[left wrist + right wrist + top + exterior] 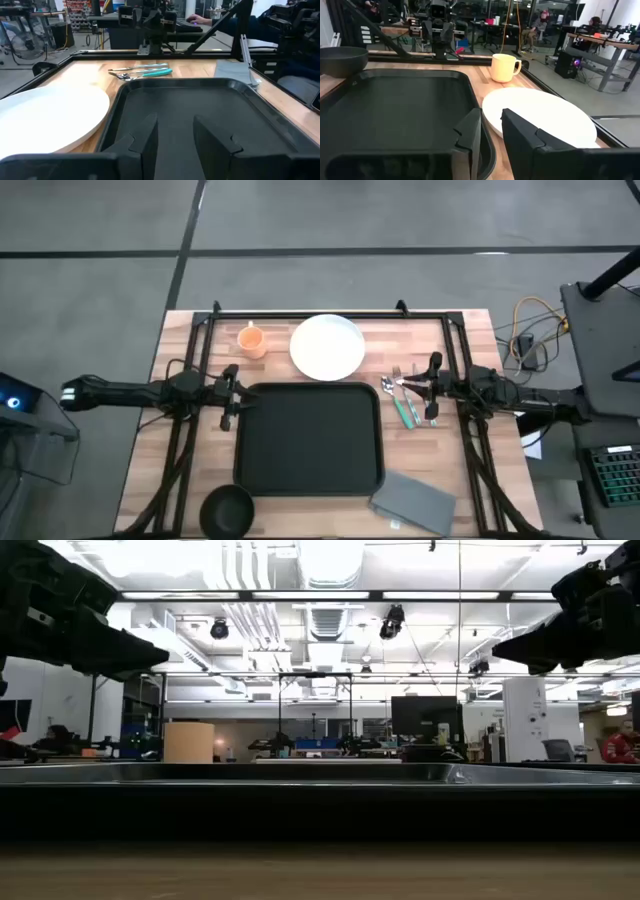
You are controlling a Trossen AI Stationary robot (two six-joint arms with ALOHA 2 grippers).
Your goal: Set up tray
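Between both tools (229, 392) (432, 390), tray (308, 438) rim lies unobstructed.

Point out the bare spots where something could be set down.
The tray is bare inside its rim. Bare wood lies between the cup and the bowl, left of the tray. It is crowded between the plate, cutlery and napkin.

From table height the black tray's (320, 775) rim blocks my sight of everything behind it. Overhead, the cutlery (405, 398) right of the tray is too small to sort.
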